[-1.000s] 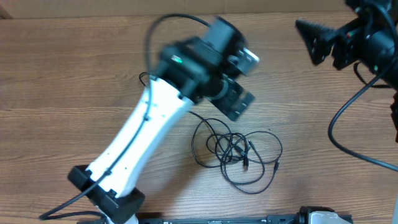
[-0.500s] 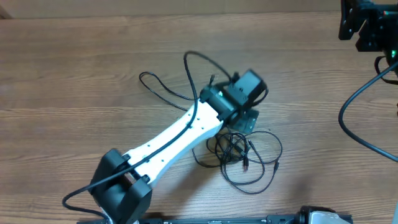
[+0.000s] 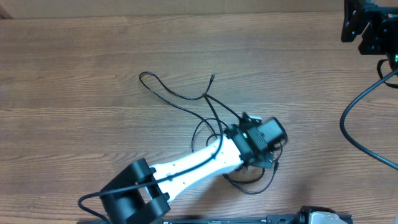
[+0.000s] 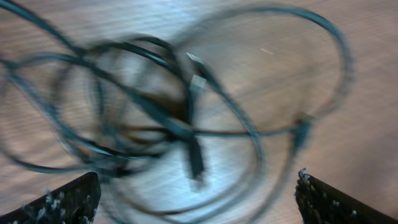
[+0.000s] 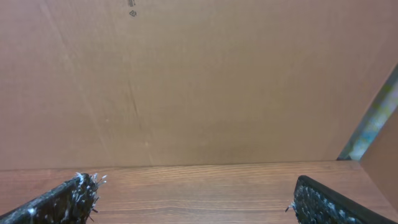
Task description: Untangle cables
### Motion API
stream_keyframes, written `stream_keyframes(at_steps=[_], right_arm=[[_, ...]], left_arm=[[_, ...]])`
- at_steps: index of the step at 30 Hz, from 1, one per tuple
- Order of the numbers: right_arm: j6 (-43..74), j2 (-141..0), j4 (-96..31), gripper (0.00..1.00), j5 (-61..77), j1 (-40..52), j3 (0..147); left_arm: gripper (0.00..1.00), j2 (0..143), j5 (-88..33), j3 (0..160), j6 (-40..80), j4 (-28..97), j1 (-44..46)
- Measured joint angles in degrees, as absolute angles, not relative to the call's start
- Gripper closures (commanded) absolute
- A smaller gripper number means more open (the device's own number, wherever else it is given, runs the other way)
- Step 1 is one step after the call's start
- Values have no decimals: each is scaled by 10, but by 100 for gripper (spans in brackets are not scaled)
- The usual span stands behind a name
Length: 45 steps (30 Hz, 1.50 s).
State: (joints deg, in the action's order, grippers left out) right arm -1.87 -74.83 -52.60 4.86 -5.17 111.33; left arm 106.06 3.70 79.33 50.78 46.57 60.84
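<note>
Wood-grain table (image 3: 74, 74) lies under everything. From the lower left of the overhead view the white left arm (image 3: 193, 165) slants to the centre. There the left gripper (image 4: 196, 186) hangs over the tangled cables (image 4: 186, 129), fingers spread wide and clasping nothing (its wrist view is blurred). One loose strand trails toward upper centre. In the upper right corner, the right gripper (image 5: 193, 190) likewise stands wide apart.
</note>
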Motion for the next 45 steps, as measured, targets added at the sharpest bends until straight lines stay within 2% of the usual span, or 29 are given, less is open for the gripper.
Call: stream_keyframes(at_steps=[1, 3, 11, 15, 17, 18, 19, 20, 22, 23, 24, 31, 36, 39, 45], right_arm=[[-18, -748, -527, 0, 49, -52, 1113], [-17, -748, -528, 0, 49, -52, 1113], [-17, -748, -531, 0, 71, -52, 1113], [-17, -748, -531, 0, 73, -51, 1113], [-17, -748, -531, 0, 73, -52, 1113], [-17, -748, -531, 0, 73, -52, 1113], [-17, -748, -531, 0, 73, -52, 1113], [-17, -748, -531, 0, 73, -52, 1113], [-17, -748, -531, 0, 73, -51, 1113], [-17, -748, -531, 0, 73, -52, 1113], [-17, -748, -532, 0, 73, -52, 1113], [-17, -748, -532, 0, 73, -52, 1113], [-17, -749, -533, 0, 73, -51, 1113], [-17, -753, -533, 1, 73, -52, 1113], [-17, -774, -537, 1, 73, -52, 1113]], left_arm=[[3, 1061, 37, 792, 515, 456, 621], [0, 1061, 62, 791, 526, 448, 642], [0, 1087, 145, 788, 642, 497, 617], [2, 1148, 139, 787, 664, 478, 595], [7, 1163, 132, 786, 672, 470, 585], [13, 1163, 129, 786, 674, 467, 581], [27, 1163, 126, 786, 675, 463, 576], [34, 1163, 124, 786, 678, 453, 569], [61, 1164, 122, 785, 682, 445, 560], [89, 1164, 122, 785, 681, 443, 555], [96, 1164, 122, 785, 684, 442, 552], [96, 1164, 122, 785, 655, 461, 535], [96, 1144, 118, 850, 540, 609, 500], [96, 1089, 118, 925, 485, 663, 470], [96, 911, 69, 1070, 350, 669, 382]])
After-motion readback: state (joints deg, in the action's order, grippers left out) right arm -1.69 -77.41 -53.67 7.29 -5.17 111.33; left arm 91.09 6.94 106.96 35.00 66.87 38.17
